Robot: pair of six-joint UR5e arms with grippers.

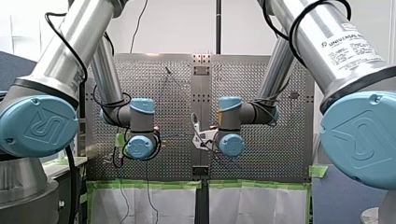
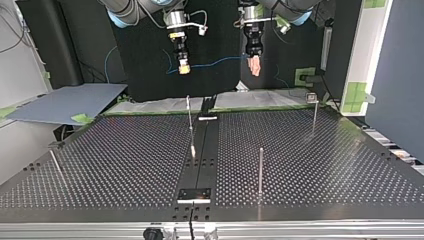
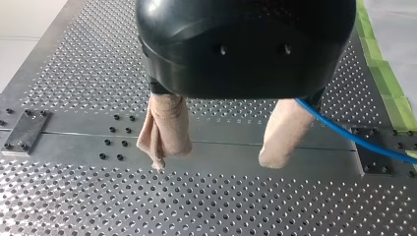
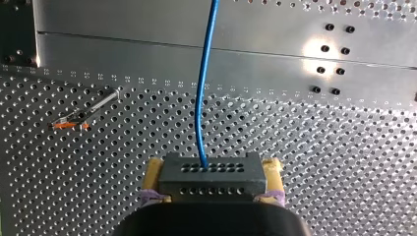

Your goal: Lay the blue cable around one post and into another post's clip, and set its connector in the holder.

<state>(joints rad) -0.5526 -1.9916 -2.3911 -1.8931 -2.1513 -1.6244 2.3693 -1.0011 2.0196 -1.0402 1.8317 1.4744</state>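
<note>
The cable (image 4: 201,98) runs out of the connector (image 4: 209,177), a dark block with rows of holes. My right pincer (image 4: 212,169) grips this block between its yellow pads, above the perforated surface (image 4: 319,162) and just beside the strip (image 4: 246,54), the plain band down the surface's middle. A post (image 4: 74,123) with an orange tip stands on the same side of the strip.

In the top view the cable (image 2: 215,63) hangs in a shallow line between my right pincer (image 2: 184,69) and my left pincer (image 2: 255,67), both held high above the far end of the strip (image 2: 202,150).

In the left wrist view my left pincer (image 3: 216,158) is spread wide, with nothing between its beige fingers (image 3: 282,132). The cable (image 3: 354,140) passes along the outer side of one finger and away over the strip (image 3: 236,135). I cannot tell whether it touches that finger.

Three more posts show in the top view: one (image 2: 190,120) at the left side of the strip, two (image 2: 260,170) (image 2: 314,112) at the right side of it. A dark plate (image 2: 195,194) sits at the strip's near end.
</note>
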